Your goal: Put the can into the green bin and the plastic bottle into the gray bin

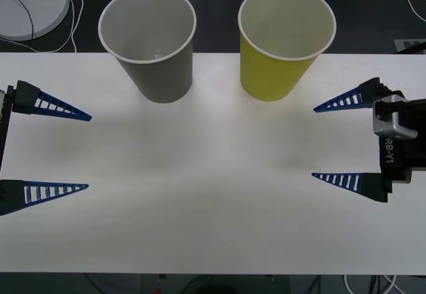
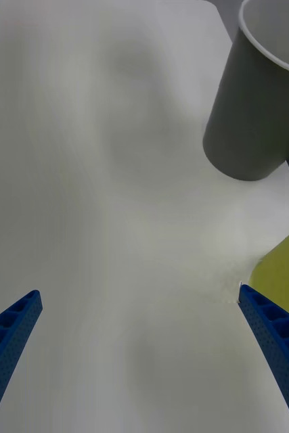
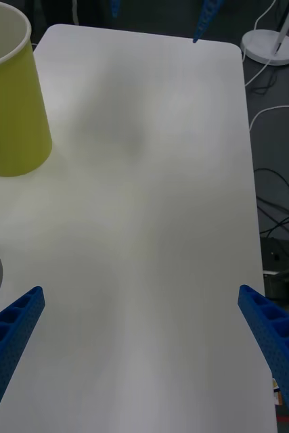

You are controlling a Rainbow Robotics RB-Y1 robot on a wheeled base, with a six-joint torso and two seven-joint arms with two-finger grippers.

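Observation:
The gray bin [image 1: 148,41] stands upright at the back of the white table, left of centre. Beside it on the right, the green bin [image 1: 286,41] also stands upright. The can and the plastic bottle are out of view. At the table's left edge my left gripper [image 1: 88,151] hangs open with nothing between its blue fingers, level with the space in front of the gray bin. Opposite it at the right edge, my right gripper [image 1: 313,142] is open and holds nothing. The right wrist view has the gray bin [image 2: 259,115] and a corner of the green bin [image 2: 286,264] ahead of the open right gripper [image 2: 139,291]. The green bin [image 3: 9,115] lies beyond the open left gripper [image 3: 141,289].
The white table [image 1: 213,207] stretches bare between the two grippers. Off the table at the back left lie a round white base [image 1: 30,4] and loose cables. More cables [image 3: 279,203] lie on the dark floor past the table's edge.

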